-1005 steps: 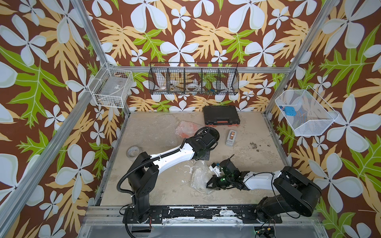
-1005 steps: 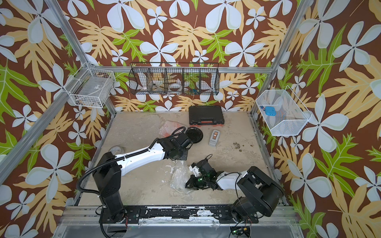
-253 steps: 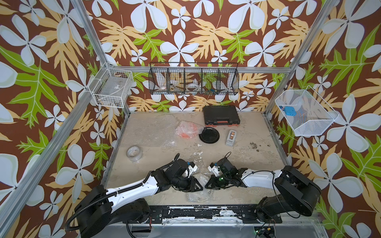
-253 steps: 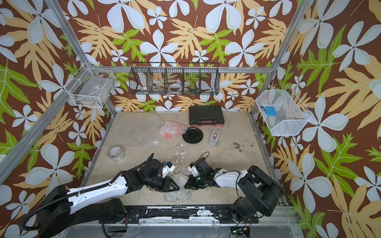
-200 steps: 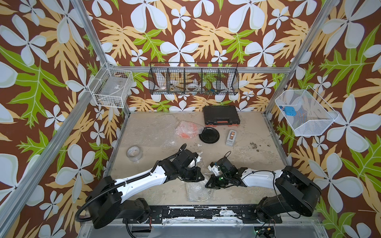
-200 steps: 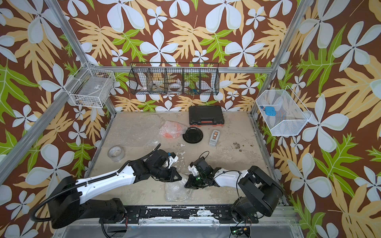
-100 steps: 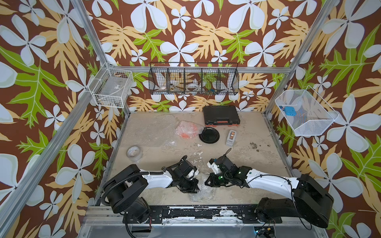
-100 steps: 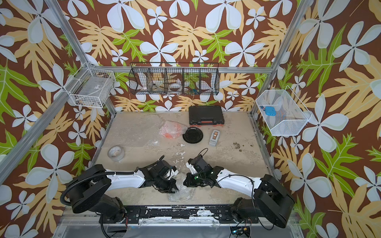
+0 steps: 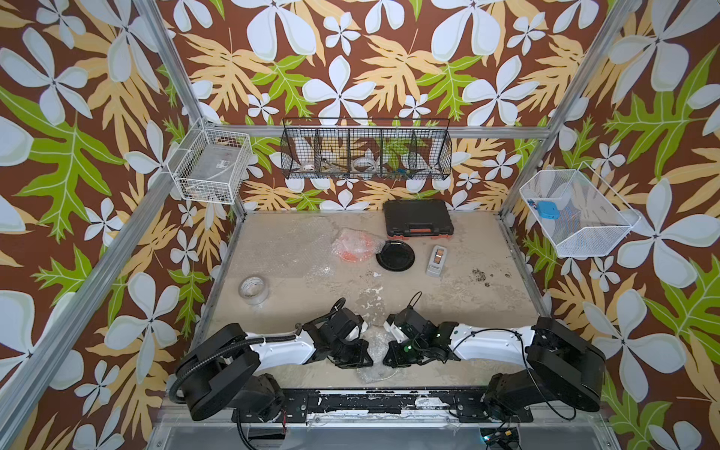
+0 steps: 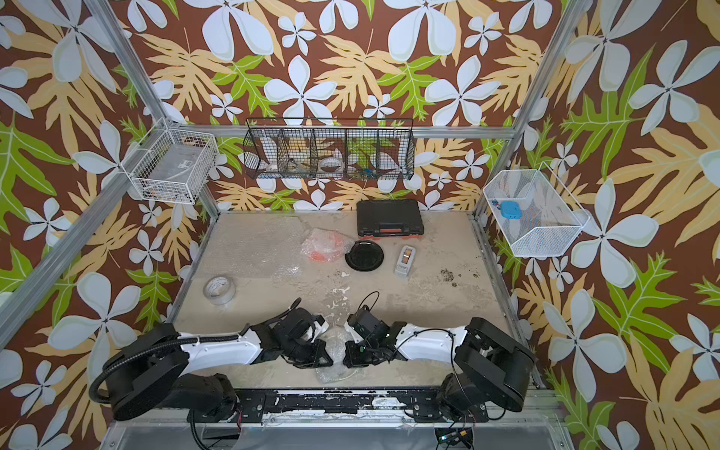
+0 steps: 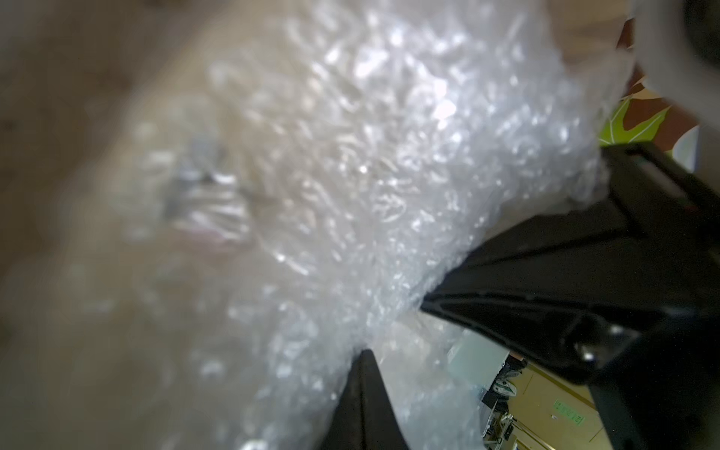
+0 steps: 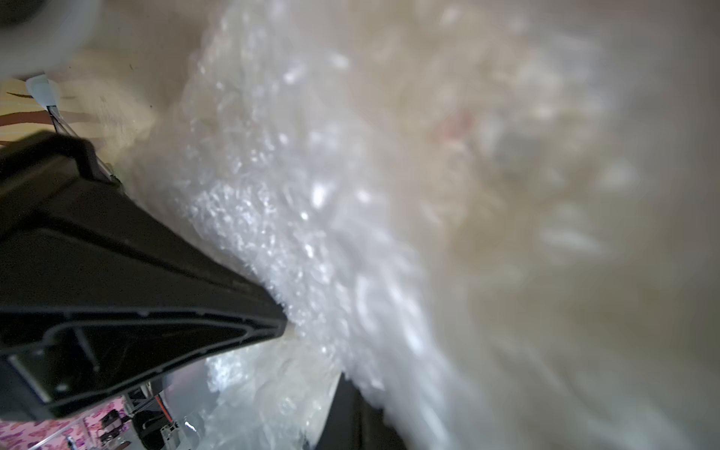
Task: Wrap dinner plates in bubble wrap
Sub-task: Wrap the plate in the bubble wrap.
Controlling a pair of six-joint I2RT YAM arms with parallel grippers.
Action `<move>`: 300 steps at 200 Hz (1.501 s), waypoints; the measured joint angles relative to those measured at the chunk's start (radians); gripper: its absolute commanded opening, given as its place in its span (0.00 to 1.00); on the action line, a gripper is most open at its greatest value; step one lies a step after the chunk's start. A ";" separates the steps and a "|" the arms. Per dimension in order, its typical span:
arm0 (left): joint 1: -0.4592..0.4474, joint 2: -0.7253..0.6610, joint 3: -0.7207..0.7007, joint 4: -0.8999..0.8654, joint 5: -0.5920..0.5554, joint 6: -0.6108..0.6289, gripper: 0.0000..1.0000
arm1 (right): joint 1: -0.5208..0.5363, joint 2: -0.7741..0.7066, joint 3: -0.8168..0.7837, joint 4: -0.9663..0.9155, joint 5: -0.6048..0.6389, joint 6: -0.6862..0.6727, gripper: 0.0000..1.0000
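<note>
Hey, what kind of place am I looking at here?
Probably a robot test cell, not a home: two robot arms fixed to a rail at the table's front, an aluminium frame with leaf-patterned panels, and wire baskets hung on it.

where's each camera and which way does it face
Both top views: high at the front, looking down on the sandy table; left arm and right arm show.
Left wrist: on the left arm, close against the clear crumpled bubble wrap; black jaws show.
Right wrist: same wrap, opposite side; black jaws show.
Shared by all: that wrap.
</note>
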 measured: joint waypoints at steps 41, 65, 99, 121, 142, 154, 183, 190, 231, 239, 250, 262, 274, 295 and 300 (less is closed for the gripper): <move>-0.042 -0.123 -0.128 0.124 -0.026 -0.181 0.05 | -0.044 0.019 0.089 -0.081 0.075 -0.181 0.00; -0.043 -0.117 -0.140 0.170 -0.040 -0.251 0.05 | -0.045 -0.027 0.093 -0.136 0.093 -0.225 0.03; -0.043 -0.089 -0.134 0.193 -0.049 -0.293 0.05 | -0.006 -0.182 0.125 -0.209 0.098 -0.205 0.20; -0.043 -0.085 -0.130 0.194 -0.055 -0.299 0.05 | 0.054 -0.203 0.147 -0.200 0.062 -0.164 0.35; -0.044 -0.079 -0.129 0.194 -0.056 -0.300 0.05 | 0.102 -0.154 0.158 -0.173 0.024 -0.135 0.40; -0.044 -0.076 -0.127 0.194 -0.056 -0.300 0.05 | 0.122 -0.118 0.163 -0.161 0.010 -0.130 0.40; -0.044 -0.075 -0.125 0.193 -0.060 -0.300 0.05 | 0.132 -0.012 0.183 -0.179 0.057 -0.115 0.34; -0.044 -0.078 -0.123 0.189 -0.060 -0.300 0.06 | 0.132 0.023 0.189 -0.196 0.094 -0.115 0.30; -0.044 -0.116 -0.084 0.129 -0.083 -0.296 0.07 | 0.127 0.121 0.188 -0.219 0.205 -0.121 0.13; -0.044 -0.129 -0.069 0.107 -0.087 -0.296 0.07 | 0.126 0.126 0.188 -0.208 0.210 -0.126 0.11; -0.044 -0.148 -0.042 0.074 -0.091 -0.292 0.07 | 0.126 0.127 0.186 -0.194 0.216 -0.139 0.08; -0.044 -0.170 0.003 0.031 -0.102 -0.283 0.07 | 0.126 0.122 0.181 -0.186 0.219 -0.148 0.06; -0.035 -0.181 0.060 -0.013 -0.113 -0.259 0.07 | 0.126 0.110 0.171 -0.176 0.223 -0.163 0.04; 0.002 -0.161 0.159 -0.090 -0.157 -0.200 0.07 | 0.126 0.085 0.152 -0.151 0.225 -0.180 0.03; 0.013 -0.148 0.179 -0.107 -0.166 -0.182 0.07 | 0.126 0.082 0.148 -0.146 0.225 -0.187 0.03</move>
